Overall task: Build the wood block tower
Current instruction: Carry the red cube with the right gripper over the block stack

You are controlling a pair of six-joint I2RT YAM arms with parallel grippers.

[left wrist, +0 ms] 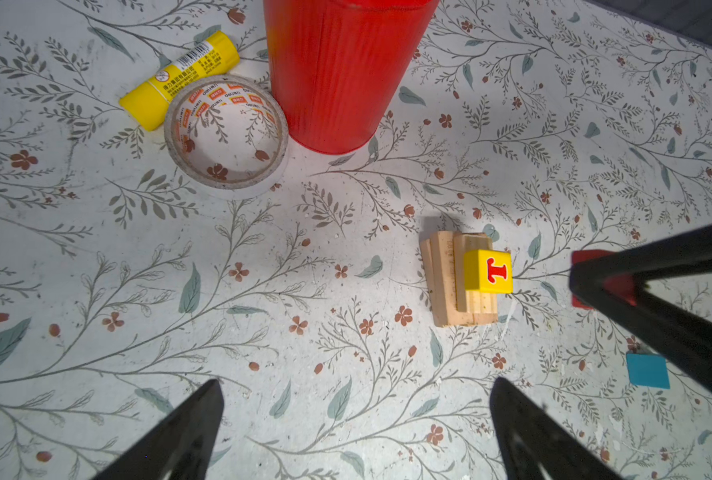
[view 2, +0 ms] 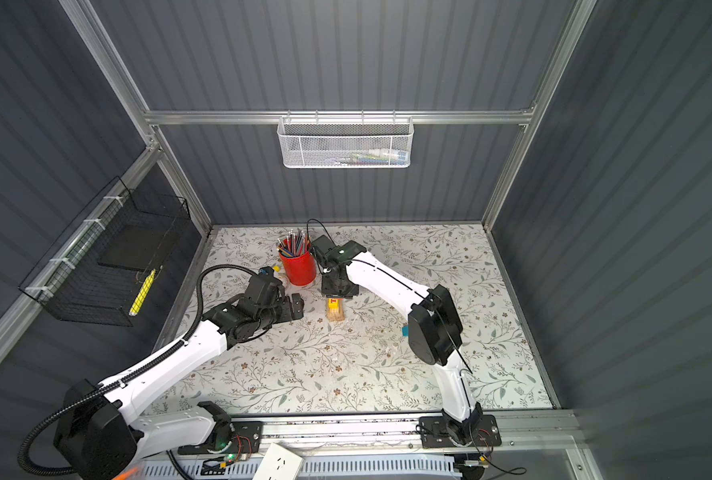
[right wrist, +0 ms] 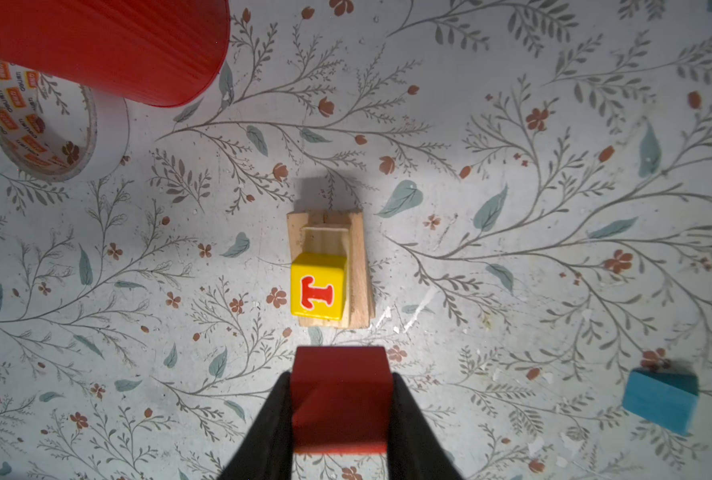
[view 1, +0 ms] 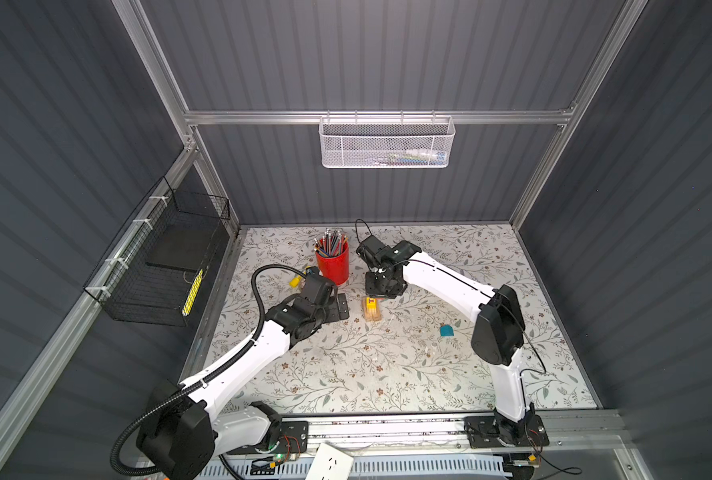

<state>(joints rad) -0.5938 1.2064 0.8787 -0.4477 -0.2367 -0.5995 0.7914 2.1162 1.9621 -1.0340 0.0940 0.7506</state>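
The wood block tower (view 1: 372, 311) (view 2: 335, 311) is a low stack of pale planks (right wrist: 358, 266) lying mid-table. A yellow block (right wrist: 317, 291) (left wrist: 487, 272) with a red letter T sits on one end of it. My right gripper (right wrist: 341, 376) (view 1: 381, 291) is shut on a red block (right wrist: 341, 399) (left wrist: 587, 259), held above the table just beyond the yellow block's end of the stack. My left gripper (left wrist: 356, 386) (view 1: 338, 308) stands open and empty to the left of the stack. A teal block (view 1: 446, 330) (right wrist: 659, 401) lies alone to the right.
A red pencil cup (view 1: 332, 264) (left wrist: 337, 70) stands just behind the stack. A tape roll (left wrist: 221, 93) (right wrist: 113, 137) and a yellow glue stick (left wrist: 179, 79) lie beside it. A white mesh basket (view 1: 387, 141) hangs on the back wall and a black wire basket (view 1: 158, 266) on the left wall.
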